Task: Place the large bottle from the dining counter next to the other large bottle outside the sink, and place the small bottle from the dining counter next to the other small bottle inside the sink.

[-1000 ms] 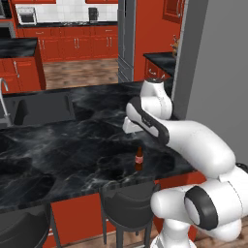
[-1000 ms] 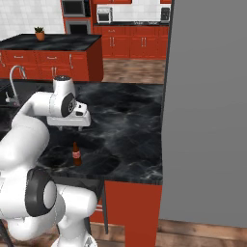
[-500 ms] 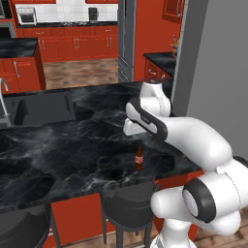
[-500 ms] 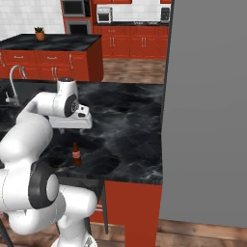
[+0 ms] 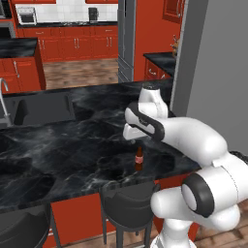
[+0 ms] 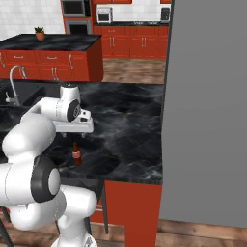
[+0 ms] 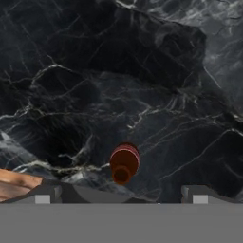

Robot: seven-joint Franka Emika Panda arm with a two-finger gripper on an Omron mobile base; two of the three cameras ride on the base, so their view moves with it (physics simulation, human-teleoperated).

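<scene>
One small brown bottle stands upright on the black, white-veined table, near that table's front edge and just behind the black bar stool tucked under it. The bottle carries a pale band with a red patch around its middle, but any writing on that label is too small to read in either base view. From the hand view the bottle is seen from above, its round shoulder and narrower cap lying between the two fingertips at the bottom of that view, nearer the table's edge, where a strip of wooden floor shows beyond the slab. The pincer hangs above the bottle and slightly towards the back of the table, apart from it, its jaws spread wide and holding nothing; in the right base view the pincer sits just above and beside the bottle. Further along the table from the bottle, the sink is sunk into the slab, with its curved silver tap rising beside it. Beside the table's far end stands a tall grey panel.
</scene>
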